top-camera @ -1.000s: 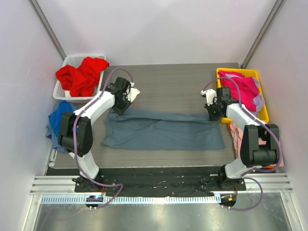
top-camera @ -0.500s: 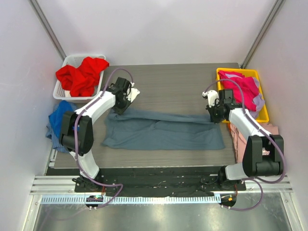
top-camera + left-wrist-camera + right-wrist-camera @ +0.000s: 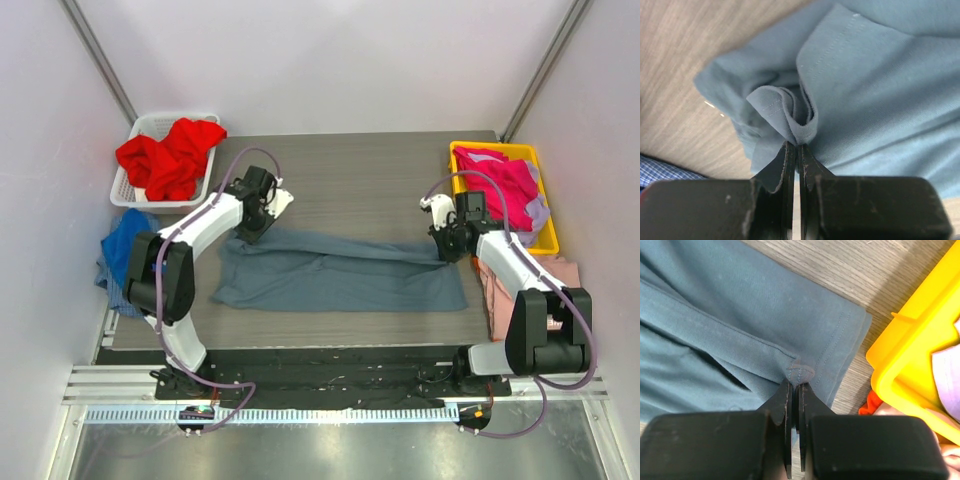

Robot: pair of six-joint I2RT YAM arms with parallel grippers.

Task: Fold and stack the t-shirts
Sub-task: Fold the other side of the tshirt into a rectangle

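Observation:
The slate blue-grey t-shirt [image 3: 340, 275] lies stretched across the table, folded lengthwise. My left gripper [image 3: 252, 228] is shut on its far left corner; the left wrist view shows a bunched fold of the cloth [image 3: 795, 117] pinched between the fingers. My right gripper [image 3: 448, 250] is shut on its far right corner; the right wrist view shows a hemmed edge [image 3: 799, 372] pinched. A red t-shirt [image 3: 170, 155] fills the white basket [image 3: 140, 128]. A magenta t-shirt [image 3: 510, 185] lies in the yellow bin [image 3: 545, 225]. A royal blue t-shirt [image 3: 118, 250] hangs off the left table edge. A pale pink t-shirt [image 3: 490, 285] lies at the right edge.
The yellow bin's rim [image 3: 910, 375] is close to the right of my right gripper, with something orange [image 3: 870, 402] below it. Blue checked cloth [image 3: 665, 170] shows at the left table edge.
The right gripper has drawn the shirt's far edge a little toward the near side; the left one has stayed in place. The top fold now slopes down to the right.

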